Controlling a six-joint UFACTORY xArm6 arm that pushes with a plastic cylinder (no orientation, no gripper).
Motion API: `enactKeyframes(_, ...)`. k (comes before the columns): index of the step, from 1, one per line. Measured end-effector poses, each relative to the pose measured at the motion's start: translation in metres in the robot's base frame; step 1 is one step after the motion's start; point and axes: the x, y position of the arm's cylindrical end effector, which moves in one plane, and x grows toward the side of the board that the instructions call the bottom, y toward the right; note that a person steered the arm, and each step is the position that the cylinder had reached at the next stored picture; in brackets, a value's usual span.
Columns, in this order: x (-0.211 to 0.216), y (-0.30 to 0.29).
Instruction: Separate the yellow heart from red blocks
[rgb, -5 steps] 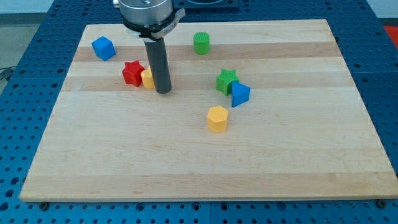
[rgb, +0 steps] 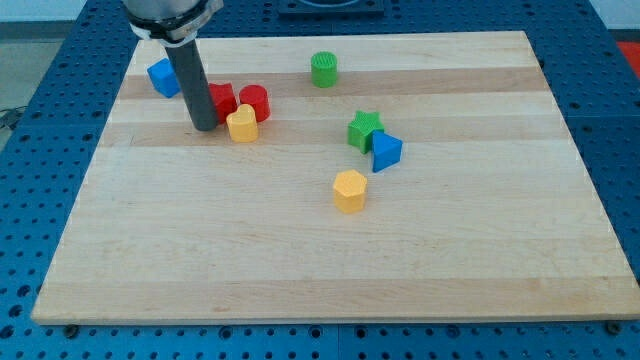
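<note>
Since I've no jaws, only a rod, my tip (rgb: 205, 127) sits just left of the yellow heart (rgb: 241, 124), w/ the red star (rgb: 221, 98) and red cylinder (rgb: 254, 101) touching it behind. Risk: a push toward the heart drags the reds along. Count: 2 red, 2 yellow, 2 green, 2 blue on the counter (rgb: 300, 250).

Robotics lab, wooden board (rgb: 330, 260) on blue perforated bench (rgb: 30, 200), toy blocks

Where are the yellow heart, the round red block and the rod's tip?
yellow heart (rgb: 241, 124), camera view, its top face.
red cylinder (rgb: 255, 101), camera view, its top face.
my tip (rgb: 205, 127), camera view, rod's very end.
</note>
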Motion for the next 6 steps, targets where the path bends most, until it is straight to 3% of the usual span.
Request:
enactKeyframes(3, 0.002, 0.081)
enactKeyframes(6, 0.006, 0.040)
